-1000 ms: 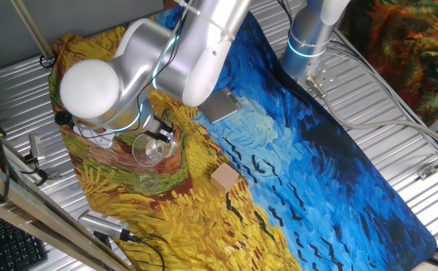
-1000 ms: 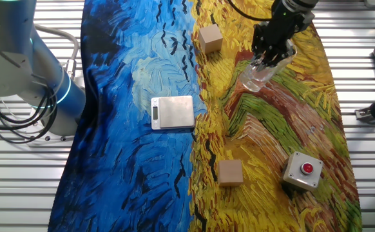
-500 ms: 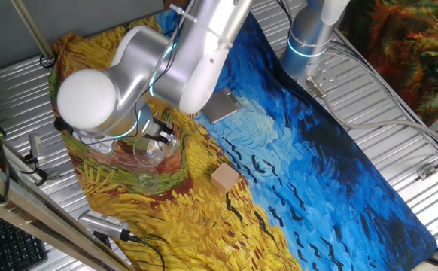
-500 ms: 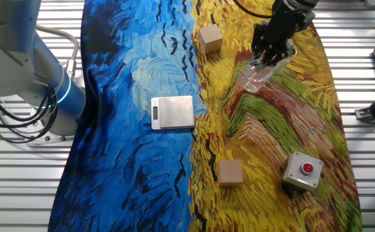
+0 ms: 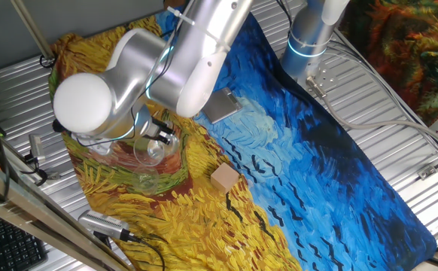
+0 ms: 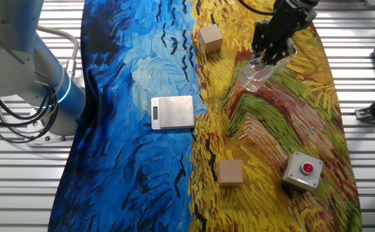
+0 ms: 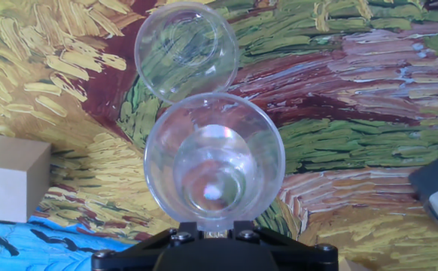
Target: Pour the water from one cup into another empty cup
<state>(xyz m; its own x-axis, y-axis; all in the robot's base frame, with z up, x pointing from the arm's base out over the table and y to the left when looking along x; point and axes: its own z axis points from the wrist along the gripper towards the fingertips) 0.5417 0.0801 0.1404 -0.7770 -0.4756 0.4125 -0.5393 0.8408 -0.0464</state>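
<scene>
Where painted cloth [image 6: 142,161] covers ribbed metal table [image 6: 368,154], claw [image 7: 211,226] gripping tumbler [image 7: 213,162]

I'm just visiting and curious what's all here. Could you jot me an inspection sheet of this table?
Surface: painted cloth, blue and yellow.
Job's things: large tumbler held tilted, water inside; small cup just beyond its rim, looks empty.
Clutter: two wooden blocks, scale, red-button box.
Gripper: fingers closed on the tumbler.
Cables: bundle by the arm base.
Surroundings: slatted metal table.
</scene>
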